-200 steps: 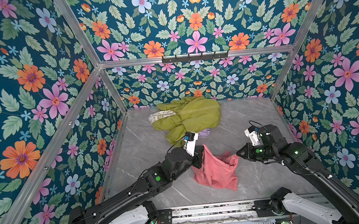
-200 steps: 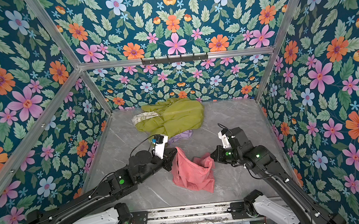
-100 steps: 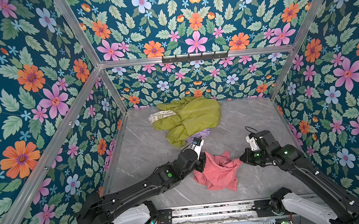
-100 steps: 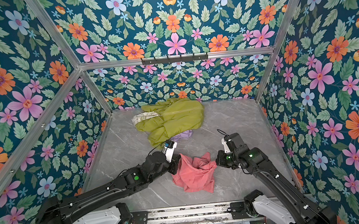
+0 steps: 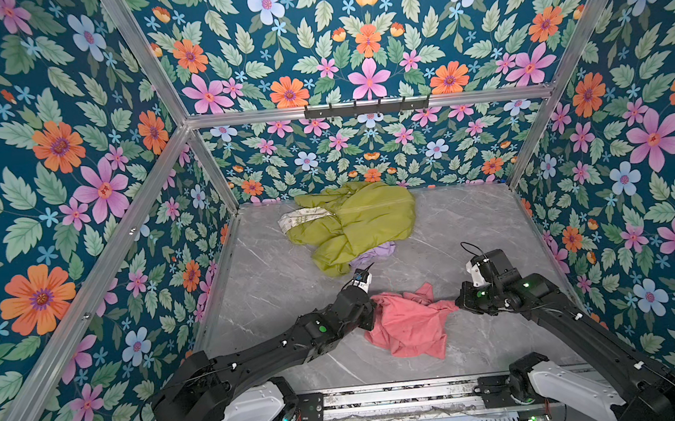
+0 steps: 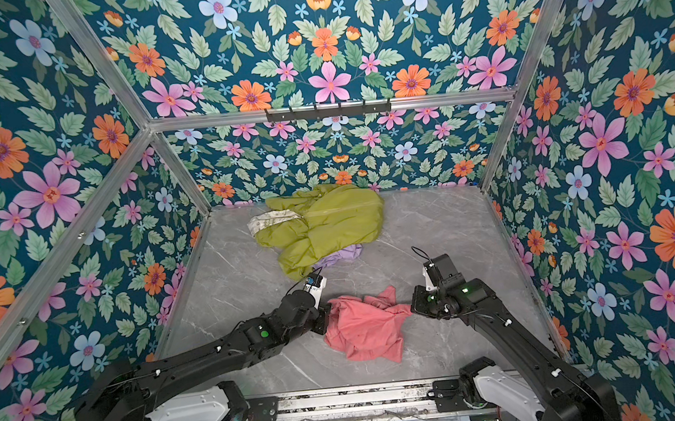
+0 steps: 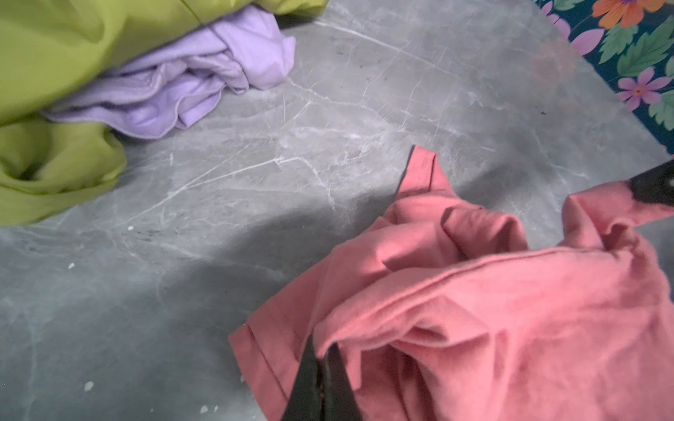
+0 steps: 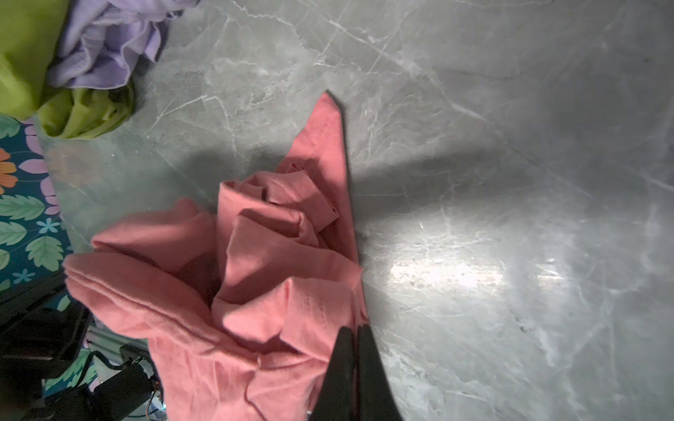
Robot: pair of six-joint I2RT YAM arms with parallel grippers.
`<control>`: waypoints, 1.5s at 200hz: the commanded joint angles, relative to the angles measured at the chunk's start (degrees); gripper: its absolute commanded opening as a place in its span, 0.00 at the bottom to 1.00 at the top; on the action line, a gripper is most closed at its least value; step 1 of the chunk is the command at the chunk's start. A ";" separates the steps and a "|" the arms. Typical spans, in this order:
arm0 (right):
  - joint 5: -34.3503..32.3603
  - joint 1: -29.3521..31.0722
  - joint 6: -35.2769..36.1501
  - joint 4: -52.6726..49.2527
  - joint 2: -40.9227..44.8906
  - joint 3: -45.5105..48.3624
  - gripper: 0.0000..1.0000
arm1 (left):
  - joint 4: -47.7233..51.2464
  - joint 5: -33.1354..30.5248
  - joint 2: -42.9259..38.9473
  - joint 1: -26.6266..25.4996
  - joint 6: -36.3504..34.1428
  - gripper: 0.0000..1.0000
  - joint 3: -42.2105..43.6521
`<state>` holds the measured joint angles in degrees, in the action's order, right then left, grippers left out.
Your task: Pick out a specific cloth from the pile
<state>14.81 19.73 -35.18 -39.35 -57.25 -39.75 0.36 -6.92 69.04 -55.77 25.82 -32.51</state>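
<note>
in both top views, found the cloth (image 5: 410,326) bunched on the counter (image 5: 487,223), near the front and well apart from the pile (image 5: 353,222) at the far side. found the left pincer (image 5: 373,313) clenched on one side of it and the right pincer (image 5: 459,303) clenched on the opposite corner. judged too strong a pull between both ends as a risk: could drag one end out of its grip.

in the left wrist view, saw the left pincer (image 7: 321,359) grasping only a thin fold of the cloth (image 7: 474,310), with the lilac piece (image 7: 182,84) and the olive-green garment (image 7: 54,54) lying apart from it. feared a slip of this small bite at lifting, under the weight of the hanging fabric.

in the right wrist view, saw the right pincer (image 8: 352,333) gripping a narrow edge of the cloth (image 8: 255,284), with most of the fabric resting loose on the counter. expected dragging of this loose part, and possibly a fall back to the counter after failure of one grip.
</note>
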 commanded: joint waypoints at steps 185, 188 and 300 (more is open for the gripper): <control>-3.71 -2.46 5.79 0.65 3.31 -3.22 0.78 | 6.05 -3.63 -9.49 0.13 0.81 0.98 0.89; -4.40 -2.46 6.08 0.30 3.67 -3.63 0.80 | 6.20 -4.09 -10.34 0.18 0.81 1.00 0.87; -29.26 -2.75 18.99 18.06 9.40 0.84 0.99 | 17.28 -40.65 -25.63 0.44 -4.05 0.99 1.04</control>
<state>-7.22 17.19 -20.36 -30.22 -47.48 -40.49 13.82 -36.16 44.12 -55.55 24.93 -32.80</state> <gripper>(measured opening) 0.993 0.983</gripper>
